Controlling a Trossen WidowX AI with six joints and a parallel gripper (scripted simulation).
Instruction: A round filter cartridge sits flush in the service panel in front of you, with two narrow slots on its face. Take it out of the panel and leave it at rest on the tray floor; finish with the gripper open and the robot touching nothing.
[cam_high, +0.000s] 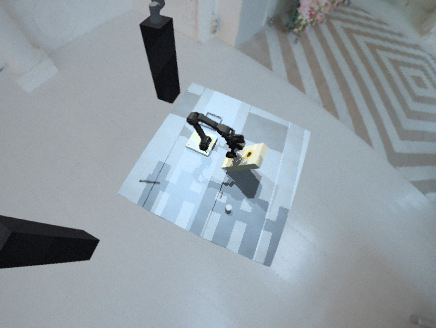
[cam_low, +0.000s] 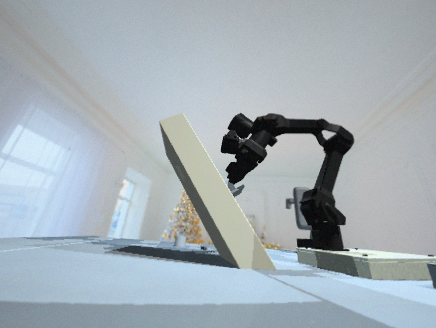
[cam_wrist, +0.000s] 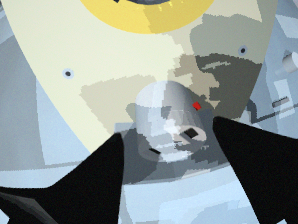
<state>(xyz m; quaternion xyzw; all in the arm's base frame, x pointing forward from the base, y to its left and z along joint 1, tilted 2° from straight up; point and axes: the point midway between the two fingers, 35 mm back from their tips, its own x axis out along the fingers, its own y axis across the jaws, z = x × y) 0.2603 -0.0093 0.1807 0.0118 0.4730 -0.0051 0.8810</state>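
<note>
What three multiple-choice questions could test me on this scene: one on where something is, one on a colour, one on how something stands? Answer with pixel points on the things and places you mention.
1. In the wrist view, where is the pale cylinder (cam_wrist: 159, 107)?
A) Above the ring
B) Lower in the picture than the ring
C) Inside the ring

2. What colour is the ring (cam_high: 246, 156) (cam_wrist: 150, 26) on the panel (cam_high: 260, 153) (cam_low: 220, 200) (cam_wrist: 115, 60)?
A) Yellow
B) Green
C) Blue

3. How does the claw (cam_high: 236, 152) (cam_low: 233, 181) (cam_wrist: 169, 131) stand?
A) Shut on the ring
B) Shut on nothing
C) Open

Answers:
1 B: the ring is at the top edge, the cylinder well below it.
2 A: a yellow band shows against the cream face.
3 C: its two black fingers stand wide apart, gripping nothing.
</note>
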